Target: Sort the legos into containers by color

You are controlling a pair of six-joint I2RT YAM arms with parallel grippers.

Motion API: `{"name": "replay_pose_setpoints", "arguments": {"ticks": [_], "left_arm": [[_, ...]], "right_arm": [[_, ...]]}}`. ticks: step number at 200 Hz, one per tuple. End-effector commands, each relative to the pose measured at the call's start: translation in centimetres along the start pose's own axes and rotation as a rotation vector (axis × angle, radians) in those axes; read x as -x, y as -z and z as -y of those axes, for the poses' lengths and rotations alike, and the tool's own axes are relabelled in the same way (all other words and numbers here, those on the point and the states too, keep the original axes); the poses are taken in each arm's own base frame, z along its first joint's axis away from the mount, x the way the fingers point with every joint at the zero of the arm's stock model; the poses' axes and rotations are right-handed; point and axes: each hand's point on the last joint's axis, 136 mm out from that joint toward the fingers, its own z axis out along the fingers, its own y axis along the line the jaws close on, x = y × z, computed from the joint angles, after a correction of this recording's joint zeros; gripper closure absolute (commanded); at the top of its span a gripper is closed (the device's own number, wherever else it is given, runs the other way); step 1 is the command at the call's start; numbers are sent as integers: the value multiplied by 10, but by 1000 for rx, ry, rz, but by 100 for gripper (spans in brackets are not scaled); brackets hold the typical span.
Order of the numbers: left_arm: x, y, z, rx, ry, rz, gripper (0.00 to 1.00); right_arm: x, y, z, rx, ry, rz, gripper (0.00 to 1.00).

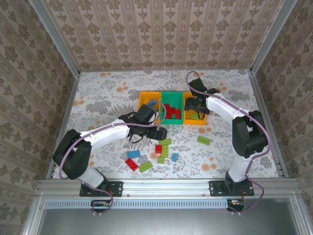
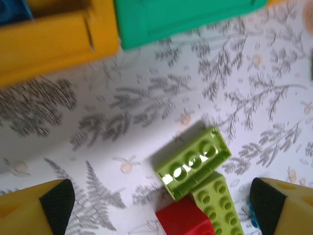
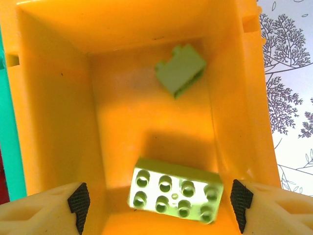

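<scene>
The left jaws are spread wide and empty, hanging over the flower-printed counter (image 1: 98,98) just on the near side of the green rectangular plastic bin (image 1: 171,93). Under them a light green studded plastic brick (image 2: 194,161) lies tipped against a second light green brick (image 2: 215,203) and a red brick (image 2: 183,220). More red, blue and light green ones are scattered further out on that near side.

The right jaws are also wide apart, over the orange-yellow plastic bin (image 3: 54,98) against the green bin's right side. An eight-stud light green brick (image 3: 176,196) lies between them untouched, with a smaller light green piece (image 3: 180,67) beyond.

I judge these bricks light, rigid and glossy, so they are likely to skid. I'd pinch across the flat long sides, not the studs. The tipped one may roll as I close.

The red brick is cut by the frame edge, and the left wrist picture is soft. I can't tell whether the eight-stud brick rests flat. From above, my right arm covers that bin. In the other orange-yellow bin (image 2: 49,44), on the green bin's left, I make out at least one blue brick (image 2: 10,10).
</scene>
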Motion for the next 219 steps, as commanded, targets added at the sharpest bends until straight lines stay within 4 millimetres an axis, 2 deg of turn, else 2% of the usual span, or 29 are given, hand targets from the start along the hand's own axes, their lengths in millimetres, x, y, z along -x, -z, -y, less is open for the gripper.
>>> {"name": "replay_pose_setpoints", "arguments": {"ticks": [1, 44, 80, 101, 135, 189, 219], "left_arm": [[-24, 3, 0, 22, 48, -63, 7], [-52, -3, 7, 41, 83, -130, 10], [-61, -10, 20, 26, 87, -152, 14], [-67, -14, 19, 54, 96, -169, 17], [-72, -19, 12, 87, 119, -183, 34], [-70, -30, 9, 119, 123, -208, 44], [-69, -31, 5, 133, 125, -205, 56]], "right_arm": [[6, 10, 0, 11, -3, 10, 19], [10, 24, -1, 40, -12, 38, 18], [7, 26, 1, 45, -21, 46, 17], [5, 26, 2, 47, -26, 48, 17], [3, 29, 4, 49, -27, 53, 17], [-3, 31, 10, 38, -25, 57, 17], [-6, 34, 15, 27, -25, 59, 17]]}}
